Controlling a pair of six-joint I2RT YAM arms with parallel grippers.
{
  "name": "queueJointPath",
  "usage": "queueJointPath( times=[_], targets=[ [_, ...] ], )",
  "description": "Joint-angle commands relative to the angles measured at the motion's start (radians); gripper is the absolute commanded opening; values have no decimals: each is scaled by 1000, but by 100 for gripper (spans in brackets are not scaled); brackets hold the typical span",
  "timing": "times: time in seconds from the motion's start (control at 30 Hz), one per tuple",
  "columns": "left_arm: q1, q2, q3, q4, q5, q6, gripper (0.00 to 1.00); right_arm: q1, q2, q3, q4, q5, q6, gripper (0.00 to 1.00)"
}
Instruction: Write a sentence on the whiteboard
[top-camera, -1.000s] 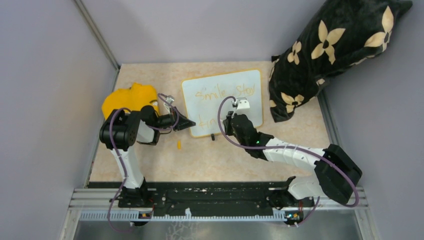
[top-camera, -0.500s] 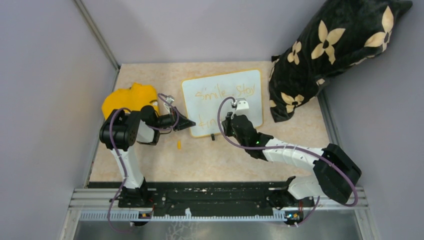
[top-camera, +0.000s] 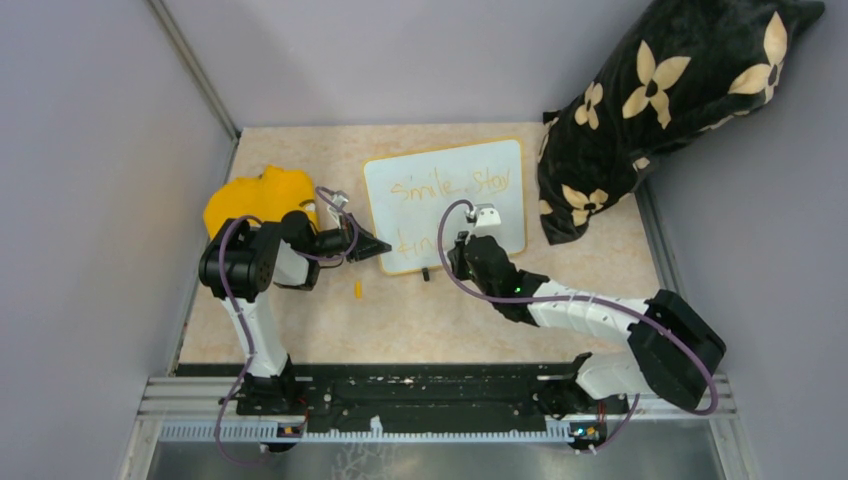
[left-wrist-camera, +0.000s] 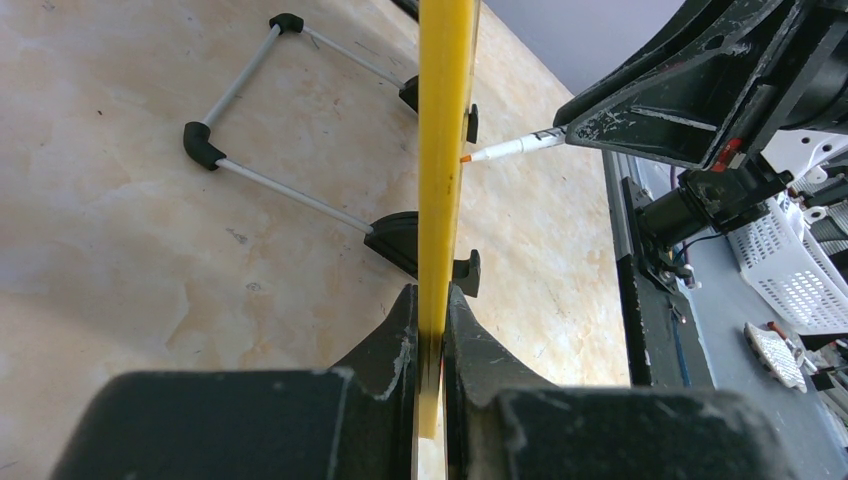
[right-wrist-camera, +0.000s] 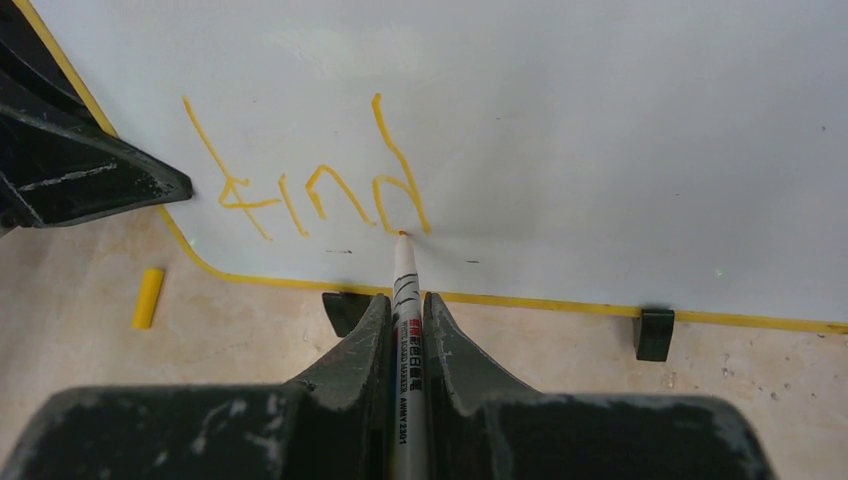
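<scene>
At the far left a yellow cloth (top-camera: 255, 195) lies bunched on the desk (top-camera: 420, 320), and nothing about it has shifted over the last second. Just to its right the left end effector (left-wrist-camera: 430, 310) has not moved either: its two fingers are nearly closed, pinching the yellow edge of the whiteboard (top-camera: 450, 160) and steadying it where it stands propped on its small black feet near the middle of the desk. A little yellow cap (top-camera: 357, 290) rests on the desk just in front of the board's left corner. On the board the sentence (top-camera: 450, 185) runs in orange, "Smile, Stay" above and "kind" below. The only change is on the right: the right end effector (right-wrist-camera: 405, 300), clamped almost shut around a white marker (right-wrist-camera: 402, 262), has slid a touch rightward along the lower line, and the tip now sits at the foot of the "d". That suggests the last word is finished or all but finished, so the writing looks close to done, with perhaps only a closing stroke or lift to come. Further right a black flowered cushion (top-camera: 660, 110) leans in the corner. As for containers, there are none on the desk; a white mesh basket (left-wrist-camera: 790, 255) shows beyond its edge in the left wrist view, and whether it holds anything cannot be told.
</scene>
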Motion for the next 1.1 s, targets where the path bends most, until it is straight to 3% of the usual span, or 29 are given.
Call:
queueJointPath(
  times=[0.0, 0.3, 0.5, 0.87, 1.07],
  targets=[
    [3, 35, 7, -69, -40, 11, 0, -4, -37, 7, -11, 83, -13, 0],
    [3, 35, 7, -71, -40, 12, 0, -22, -69, 4, -17, 76, -23, 0],
    [2, 35, 7, -70, -39, 12, 0, -23, -198, -90, 135, -56, -56, 0],
    [3, 37, 8, -70, -39, 11, 0, -21, -310, -130, 52, -50, -79, 0],
    [3, 34, 8, -69, -37, 12, 0, 98, -239, -60, 83, 15, -147, 0]
  ],
)
